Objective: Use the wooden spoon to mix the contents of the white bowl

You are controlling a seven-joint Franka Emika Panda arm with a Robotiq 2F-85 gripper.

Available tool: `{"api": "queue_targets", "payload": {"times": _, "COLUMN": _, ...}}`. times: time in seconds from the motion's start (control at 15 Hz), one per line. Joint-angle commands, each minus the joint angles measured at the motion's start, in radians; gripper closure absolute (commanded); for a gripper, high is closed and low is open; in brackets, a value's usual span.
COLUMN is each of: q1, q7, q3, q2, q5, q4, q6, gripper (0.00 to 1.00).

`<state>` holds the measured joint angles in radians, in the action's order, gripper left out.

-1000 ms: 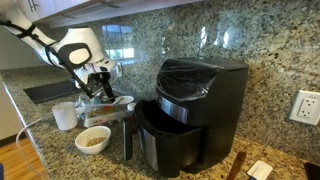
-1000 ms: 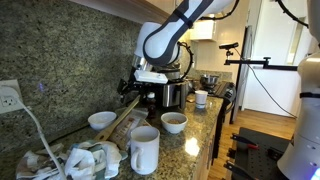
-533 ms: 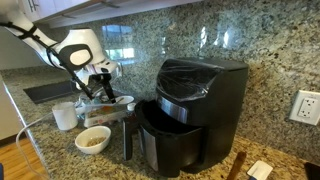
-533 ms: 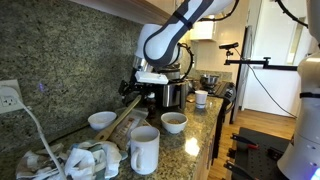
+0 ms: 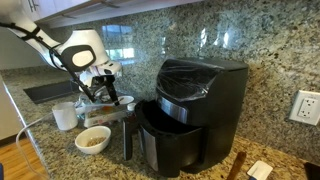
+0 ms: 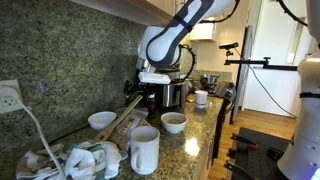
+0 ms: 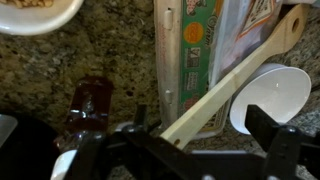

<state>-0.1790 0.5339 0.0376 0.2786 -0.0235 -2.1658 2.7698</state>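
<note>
The wooden spoon [image 7: 240, 68] lies slanted across a clear box with a green label [image 7: 190, 50]. Its head points to the upper right of the wrist view. My gripper [image 7: 178, 142] hovers over the handle end with its fingers wide apart, one on each side of the handle and not touching it. The white bowl [image 7: 35, 18] with tan grainy contents [image 7: 30, 3] sits at the top left of the wrist view. In an exterior view the bowl [image 5: 93, 140] stands on the counter in front of and below the gripper [image 5: 99, 92].
A small white dish [image 7: 270, 95] sits beside the box. A white cup [image 5: 65, 117] stands left of the bowl. A black air fryer [image 5: 195, 105] with its drawer open stands close by. A tall white cup [image 6: 145, 150] and an empty bowl [image 6: 102, 120] stand nearer that camera.
The gripper has shifted slightly over the box. The spoon and bowl have not moved.
</note>
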Motion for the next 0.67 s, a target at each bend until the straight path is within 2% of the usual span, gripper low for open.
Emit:
{"api": "queue_targets", "payload": {"times": 0.0, "q1": -0.001, "q7": 0.002, "q3": 0.011, "q2": 0.016, "q5": 0.003, "q4": -0.004, "q6": 0.039, "gripper": 0.00}}
{"api": "queue_targets", "payload": {"times": 0.6, "q1": -0.020, "q7": -0.002, "q3": 0.036, "q2": 0.073, "q5": 0.000, "q4": 0.010, "q6": 0.121, "gripper": 0.00}}
